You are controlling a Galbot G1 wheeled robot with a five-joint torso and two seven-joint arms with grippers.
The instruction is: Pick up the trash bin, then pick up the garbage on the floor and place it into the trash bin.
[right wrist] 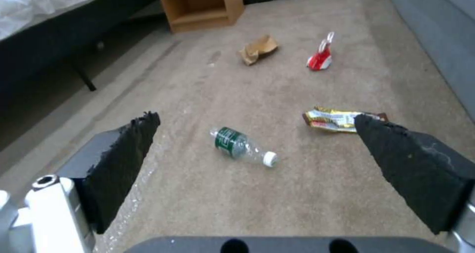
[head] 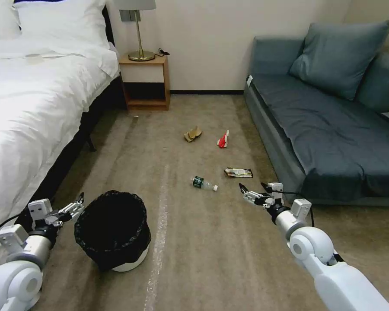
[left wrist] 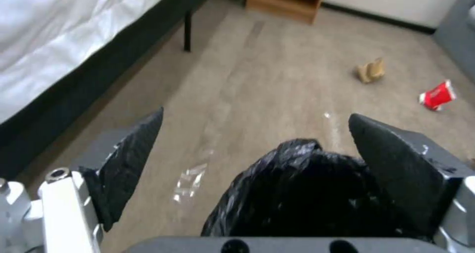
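Glossy black plastic lines the trash bin (head: 113, 231), which stands upright on the floor at my left. My left gripper (head: 75, 208) is level with the bag-draped rim on its bed side, fingers (left wrist: 130, 160) spread wide with nothing between them. In the left wrist view the crumpled rim sits between the two pads, a placement I judge as readying a pinch on the rim, since the bin is not yet lifted. My right gripper (head: 246, 194) hangs over open floor, fingers (right wrist: 124, 164) likewise parted and empty, aimed toward the litter, presumably waiting until the bin is in hand.

The garbage lies scattered on the floor ahead: a clear bottle (head: 204, 183) with a green label nearest, a gold-and-brown snack wrapper (head: 238, 172) just beyond it, then a red-and-white packet (head: 223, 140) and a tan paper wad (head: 192, 134) farther off. The floor (head: 194, 259) is beige short-pile carpet. A white-sheeted bed (head: 30, 108) bounds the left, a grey-blue sofa (head: 328, 125) the right, and a wooden nightstand (head: 145, 82) with a brass lamp stands against the far wall.
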